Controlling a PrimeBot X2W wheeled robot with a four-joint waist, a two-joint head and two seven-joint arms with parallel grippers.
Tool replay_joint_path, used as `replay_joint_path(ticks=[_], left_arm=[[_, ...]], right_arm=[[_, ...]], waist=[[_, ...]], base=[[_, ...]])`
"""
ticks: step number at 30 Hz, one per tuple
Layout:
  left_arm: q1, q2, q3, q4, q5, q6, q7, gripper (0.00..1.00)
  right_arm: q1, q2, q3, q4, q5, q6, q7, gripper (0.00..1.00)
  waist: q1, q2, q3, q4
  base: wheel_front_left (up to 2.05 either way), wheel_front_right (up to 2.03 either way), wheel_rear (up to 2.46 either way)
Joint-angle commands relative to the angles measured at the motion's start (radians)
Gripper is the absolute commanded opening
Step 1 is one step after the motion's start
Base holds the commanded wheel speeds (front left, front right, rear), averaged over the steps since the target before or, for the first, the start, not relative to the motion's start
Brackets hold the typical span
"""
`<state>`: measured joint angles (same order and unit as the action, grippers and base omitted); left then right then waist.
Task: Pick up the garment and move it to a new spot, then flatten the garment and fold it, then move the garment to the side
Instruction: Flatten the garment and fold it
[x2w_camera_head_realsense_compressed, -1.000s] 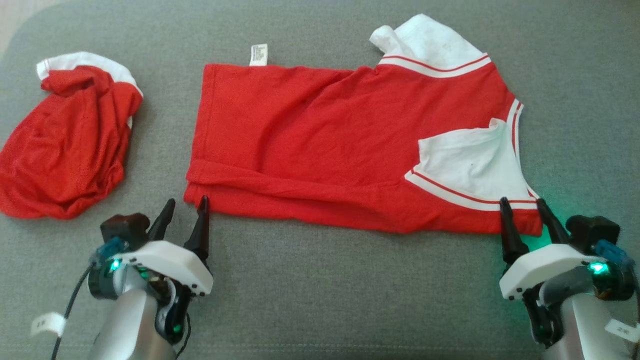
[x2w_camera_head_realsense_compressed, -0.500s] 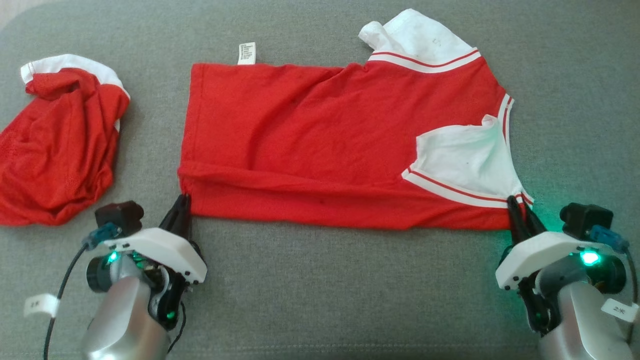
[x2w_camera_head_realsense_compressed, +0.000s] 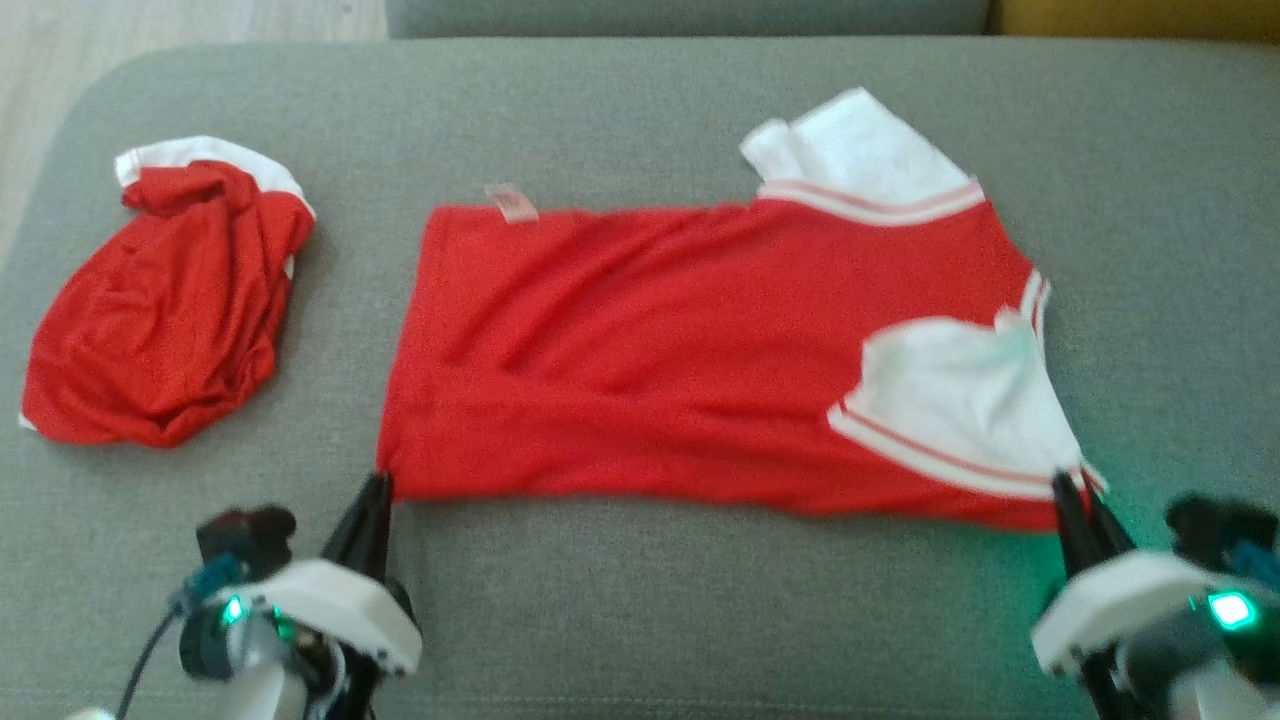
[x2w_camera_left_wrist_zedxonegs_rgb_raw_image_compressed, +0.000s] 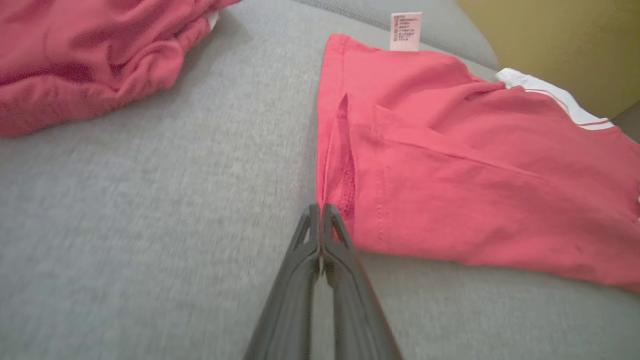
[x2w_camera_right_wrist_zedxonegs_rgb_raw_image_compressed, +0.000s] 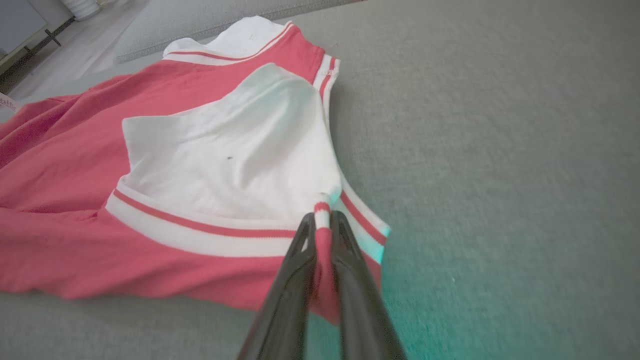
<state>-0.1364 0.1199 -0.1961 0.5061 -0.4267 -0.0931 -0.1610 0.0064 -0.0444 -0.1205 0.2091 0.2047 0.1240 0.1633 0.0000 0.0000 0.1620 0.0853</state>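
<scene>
I am working on the red T-shirt (x2w_camera_head_realsense_compressed: 650, 340), which is lying spread sideways on the grey sofa cushion (x2w_camera_head_realsense_compressed: 650, 600), hem to my left and neck to my right. My left claw (x2w_camera_head_realsense_compressed: 377, 487) is closed at the shirt's near hem corner and seems to be pinching it. My right claw (x2w_camera_head_realsense_compressed: 1064, 484) is gripping the near shoulder corner, with striped trim showing between the fingers in the right wrist view. Judging by how it lies, the move to a fresh spot is done and the flattening is well on: the body is mostly smooth with a few soft ripples, and the near white sleeve (x2w_camera_head_realsense_compressed: 960, 400) is already lying in over the red. The fold itself and the final shift aside are what I am facing next. A crumpled red garment (x2w_camera_head_realsense_compressed: 165, 320) is sitting well apart to the shirt's left. A small white care tag (x2w_camera_left_wrist_zedxonegs_rgb_raw_image_compressed: 405, 31) is sticking out from the shirt's far edge; its print is too fine to read.
</scene>
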Motion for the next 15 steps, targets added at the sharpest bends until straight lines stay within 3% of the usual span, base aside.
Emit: replay_joint_path(ticks=[1, 9, 10, 11, 12, 15], left_arm=[[0.013, 0.026, 0.028, -0.052, -0.011, 0.013, 0.015, 0.0], [0.168, 0.036, 0.024, -0.202, -0.034, 0.061, 0.119, 0.0], [0.179, 0.037, 0.023, -0.212, -0.034, 0.067, 0.126, 0.01], [0.188, 0.038, 0.023, -0.222, -0.033, 0.074, 0.129, 0.6], [0.194, 0.039, 0.024, -0.232, -0.029, 0.081, 0.126, 1.0], [0.195, 0.045, 0.032, -0.268, -0.002, 0.106, 0.075, 1.0]], right_arm=[[0.022, -0.006, 0.009, -0.056, 0.012, 0.007, 0.006, 0.0], [0.171, -0.006, 0.01, -0.163, 0.069, 0.007, 0.058, 0.0], [0.177, -0.006, 0.013, -0.167, 0.072, 0.007, 0.059, 0.3], [0.179, -0.006, 0.016, -0.174, 0.07, 0.007, 0.055, 0.85], [0.177, -0.006, 0.018, -0.177, 0.069, 0.007, 0.05, 1.0], [0.152, -0.006, 0.034, -0.211, 0.046, 0.007, 0.003, 1.0]], waist=[[0.0, 0.0, -0.016, 0.008], [0.0, 0.0, -0.048, 0.0], [0.0, 0.0, -0.05, -0.002], [0.0, 0.0, -0.051, -0.003], [0.0, 0.0, -0.052, -0.003], [0.0, 0.0, -0.057, -0.004]], base=[[0.0, 0.0, 0.0], [0.0, 0.0, 0.0], [0.0, 0.0, 0.0], [0.0, 0.0, 0.0], [0.0, 0.0, 0.0], [0.0, 0.0, 0.0]])
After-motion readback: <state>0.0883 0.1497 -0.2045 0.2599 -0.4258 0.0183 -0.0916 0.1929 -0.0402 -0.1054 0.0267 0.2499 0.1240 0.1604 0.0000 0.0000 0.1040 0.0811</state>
